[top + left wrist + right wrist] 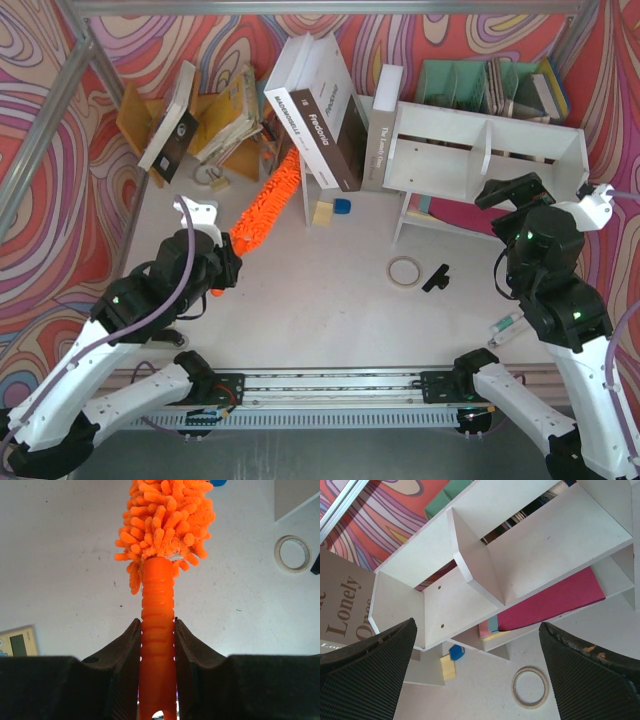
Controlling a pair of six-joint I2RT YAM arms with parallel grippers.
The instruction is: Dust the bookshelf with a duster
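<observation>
Step in hand: duster acquired, transit not started, by my read. Left tool [157,630] is clamped on the duster [268,205] at its ribbed orange handle, with the fluffy head pointing away from me. The duster sits well to the left of the bookshelf [470,150], past the leaning books [320,110] that stand at the bookshelf's left end, and its head tip is close to those books. Right tool [477,626] hangs in front of the bookshelf, spread wide and holding nothing, facing the two open compartments. Next move, as I judge it: swing the head right across the front of the books without clipping them, then drag the head along the bookshelf's top board and into each compartment. The right tool could brace the bookshelf if it slides. A tape roll [404,270] lies on the table in front of the bookshelf, under the likely path. The head is already raised off the table. The head tip is cut off in the left wrist view, and the handle's butt end sticks out past my fingers. My right arm hides the bookshelf's right end in the top view. No dust is resolvable.
</observation>
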